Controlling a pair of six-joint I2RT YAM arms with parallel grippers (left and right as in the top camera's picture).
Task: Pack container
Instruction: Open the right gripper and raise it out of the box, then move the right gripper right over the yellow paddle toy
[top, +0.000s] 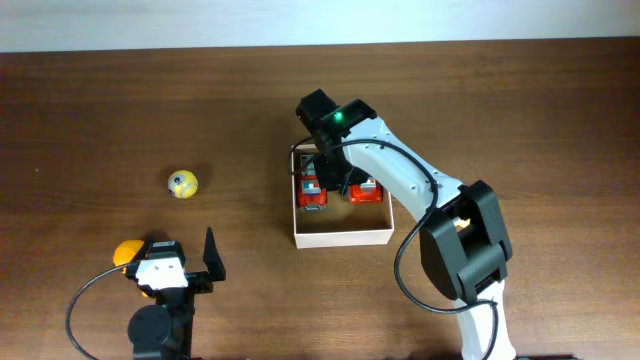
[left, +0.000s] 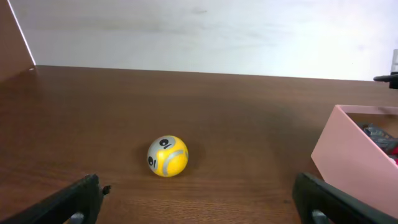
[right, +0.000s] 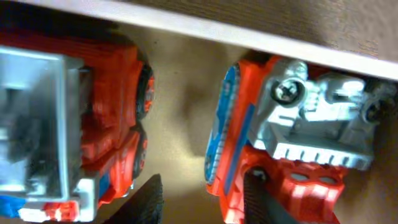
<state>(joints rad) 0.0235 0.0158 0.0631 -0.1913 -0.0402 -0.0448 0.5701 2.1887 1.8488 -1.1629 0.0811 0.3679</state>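
1. Container (top: 340, 239): a shallow square box with thin white walls and a tan cardboard inside. It sits right of centre on the dark brown wooden counter (top: 90, 110), open side up. It is near enough square that no long axis shows, and its walls run in line with the counter's edges.
2. Two toys lie side by side on its floor at the far end. One is a red-orange toy truck with a grey back (right: 93, 124). The other is a red-orange toy vehicle with a grey top with screws (right: 298, 124). They are apart, with tan floor between them.
3. Right claw (right: 205, 202): down over the box above the toys. Its fingers are parted moderately and grip nothing, and one finger overlaps the second vehicle's edge.
4. Small yellow ball with grey bands (top: 182, 184): out on the counter, well left of the container.
5. Left claw (left: 199, 211): raised at the near edge, fingers spread wide and holding nothing, facing the ball.
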